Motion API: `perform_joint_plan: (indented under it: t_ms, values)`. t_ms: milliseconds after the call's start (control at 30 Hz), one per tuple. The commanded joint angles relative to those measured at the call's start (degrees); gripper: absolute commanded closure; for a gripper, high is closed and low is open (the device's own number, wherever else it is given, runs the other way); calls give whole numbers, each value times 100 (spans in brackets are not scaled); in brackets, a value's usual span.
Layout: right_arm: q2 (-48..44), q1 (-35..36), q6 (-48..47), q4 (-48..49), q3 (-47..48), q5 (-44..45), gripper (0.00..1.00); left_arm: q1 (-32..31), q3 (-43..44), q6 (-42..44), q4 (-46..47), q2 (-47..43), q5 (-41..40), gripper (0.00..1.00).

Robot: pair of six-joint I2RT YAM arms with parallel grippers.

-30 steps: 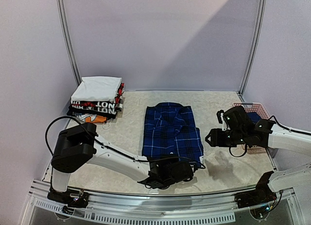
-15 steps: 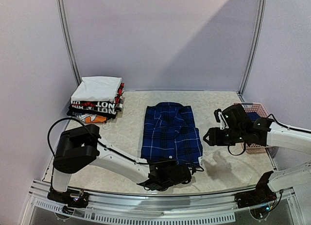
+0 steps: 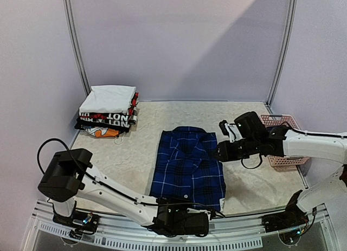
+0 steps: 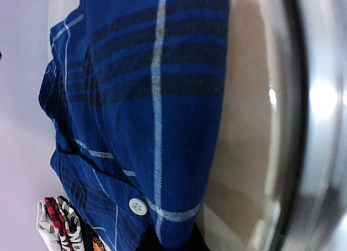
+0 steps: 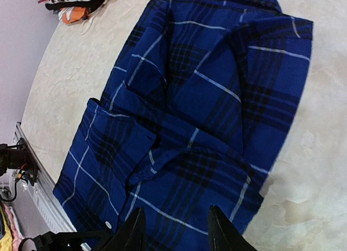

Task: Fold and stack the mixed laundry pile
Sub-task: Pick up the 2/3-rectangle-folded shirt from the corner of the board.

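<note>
The dark-blue plaid shirt [image 3: 187, 164] lies flat, collar to the far side, in the middle of the table. Its near hem reaches the table's front edge. My left gripper [image 3: 181, 223] is low at that front edge and shut on the shirt's hem; in the left wrist view [image 4: 168, 241] the cloth [image 4: 157, 99] runs down between the dark fingers beside a white button [image 4: 137, 206]. My right gripper [image 3: 219, 152] is open and empty, hovering at the shirt's right edge; in the right wrist view [image 5: 173, 235] the shirt [image 5: 190, 110] fills the frame. No navy T-shirt shows.
A stack of folded white and black red-lettered garments [image 3: 108, 110] sits at the back left, with an orange piece beneath. A pink lattice basket [image 3: 279, 117] stands at the right, behind my right arm. A metal rail [image 3: 108, 241] runs along the near edge.
The left gripper has drawn back toward the near edge, dragging the plaid shirt with it. The right gripper has moved left, from beside the basket to over the shirt's right edge.
</note>
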Motion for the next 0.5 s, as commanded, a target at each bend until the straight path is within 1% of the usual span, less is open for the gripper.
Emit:
perform_joint_plan:
  t_ms: [0, 233, 467]
  values:
    - [410, 265, -281, 358, 282, -531, 61, -327, 145, -699, -1087, -451, 206, 100]
    - [1151, 642, -505, 483, 544, -601, 68, -596, 578, -900, -1909, -820, 256, 100]
    - [1752, 1009, -728, 543, 749, -671, 76, -626, 755, -877, -2188, -1165, 437, 100]
